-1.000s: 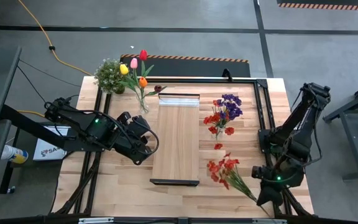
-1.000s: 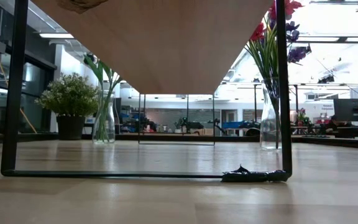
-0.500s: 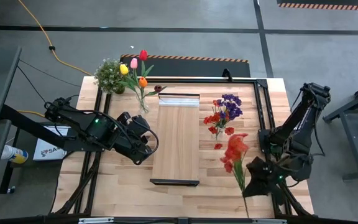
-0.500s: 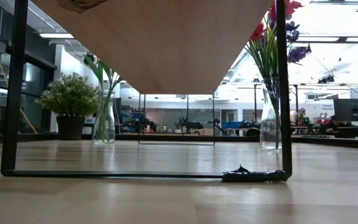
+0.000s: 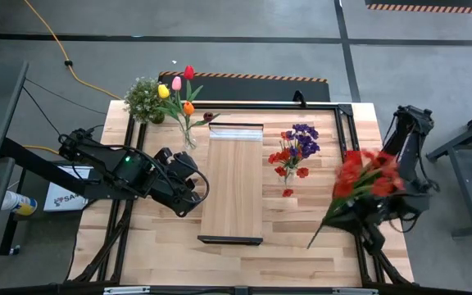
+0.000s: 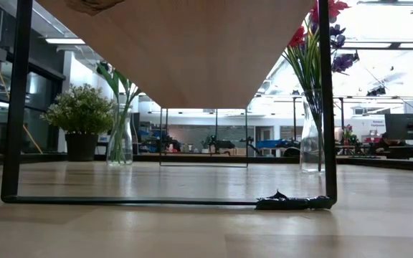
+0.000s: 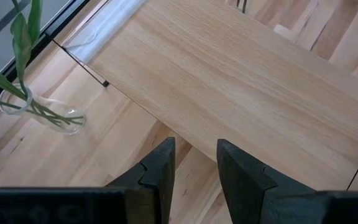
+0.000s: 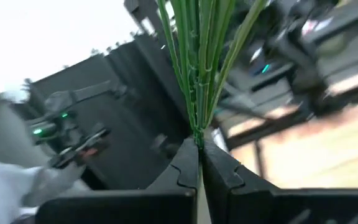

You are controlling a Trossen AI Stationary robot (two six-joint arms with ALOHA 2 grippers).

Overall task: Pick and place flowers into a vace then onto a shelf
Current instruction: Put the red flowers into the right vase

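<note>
Two arms work over the planked wooden table [image 5: 162, 246]. Black frame [image 5: 344, 147] runs around the table's middle area. The shelf [image 5: 234, 182], a long light-wood board with a pale strip at its far end and a dark near edge, lies raised along the table's centre line; seen from table height, its underside [image 6: 185, 50] fills the upper picture.

Left arm is raised at the table's left side; left gripper [image 5: 188, 195] just beside the shelf's left edge. Wrist camera: left gripper [image 7: 194, 163] has its two dark fingers [image 7: 160, 168] spread with a narrow gap, nothing between them, pointed at the shelf [image 7: 241, 87].

Right arm stands at the table's right edge, right gripper [image 5: 357, 215] raised above the near right corner. It pinches a red-petalled spray [image 5: 360, 179]: blooms blurred, up and toward the right frame rail, stem end slanting down toward the table's front. Wrist camera: right gripper [image 8: 199, 163] pressed tight onto a bundle of green stems [image 8: 197, 68].

Tulip vase [image 5: 188, 135] at the far left, beside the shelf's pale end: yellow, pink, red, orange tulips [image 5: 179, 86]. Second vase [image 6: 311, 147], right of the shelf, carries the red and purple flowers [image 5: 295, 147]. One red bloom [image 5: 288, 192] of its bunch hangs out over the table.

Potted plant [image 5: 144, 100] at the far left corner, next to the tulips
</note>
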